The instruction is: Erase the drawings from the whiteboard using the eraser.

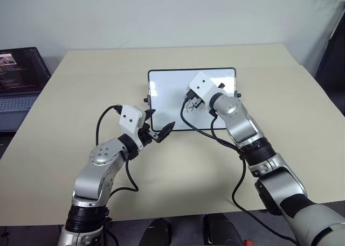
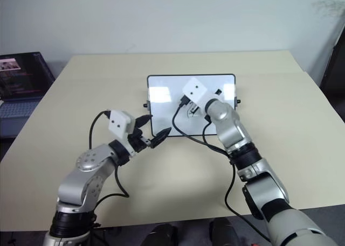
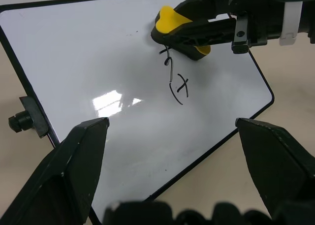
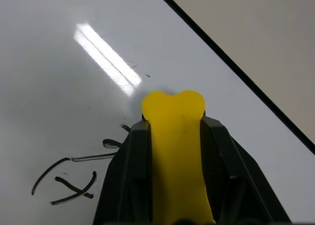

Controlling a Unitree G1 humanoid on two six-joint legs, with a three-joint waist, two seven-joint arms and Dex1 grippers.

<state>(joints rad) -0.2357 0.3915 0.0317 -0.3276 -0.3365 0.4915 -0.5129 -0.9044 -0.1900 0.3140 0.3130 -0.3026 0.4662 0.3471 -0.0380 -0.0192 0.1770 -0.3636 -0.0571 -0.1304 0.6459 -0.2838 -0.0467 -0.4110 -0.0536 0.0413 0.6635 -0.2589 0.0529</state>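
Up close, the right gripper (image 4: pixel 172 151) is clamping the eraser (image 4: pixel 174 136) between its 2 black fingers, 1 on each long side, yellow back facing the wrist camera and the rounded end poking out past the fingertips. That grip seems to be leaving the black underside free to press on the whiteboard (image 3: pixel 98 62). The eraser is sitting at the top of the drawings (image 3: pixel 176 84), covering their uppermost stroke; the lower strokes are showing beside and beyond it.

Left gripper (image 1: pixel 157 128) is standing wide open, holding nothing, hovering at the board's near edge, probably waiting or ready to steady the frame.

Drawings: thin black marker, a hook-like curl, a long curved line and a small cross, in 1 short column, small against the glossy white surface. A few faint specks are lying near the eraser. Board is propped up at a tilt on the tan table (image 1: pixel 81 95), black frame, small knob on each side.
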